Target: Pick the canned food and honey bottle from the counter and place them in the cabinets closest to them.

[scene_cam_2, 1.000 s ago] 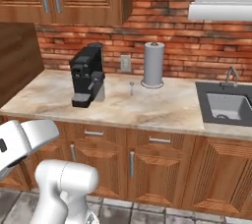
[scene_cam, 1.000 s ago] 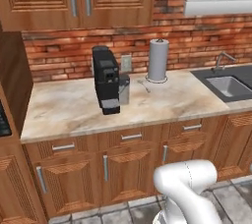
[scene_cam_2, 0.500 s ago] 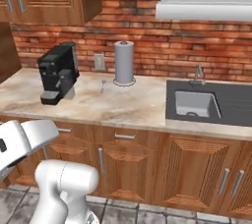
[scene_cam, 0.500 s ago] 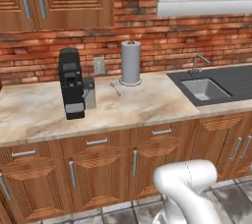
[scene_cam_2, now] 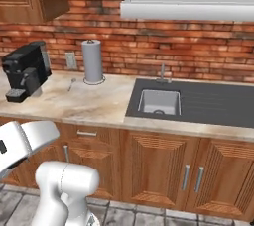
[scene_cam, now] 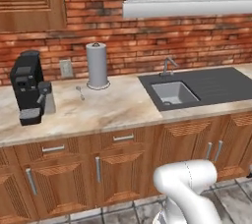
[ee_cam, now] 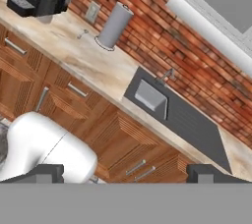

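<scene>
Jaws [ee_cam: 125, 174] wide open, empty, aimed at sink [ee_cam: 151, 98]; can, honey bottle probably beyond sink on desk [scene_cam: 108, 110].

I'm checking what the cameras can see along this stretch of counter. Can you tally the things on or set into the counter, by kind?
Coffee machine: 1
Paper towel roll: 1
Spoon: 1
Sink with tap: 1
Total: 4 things on the counter.
</scene>
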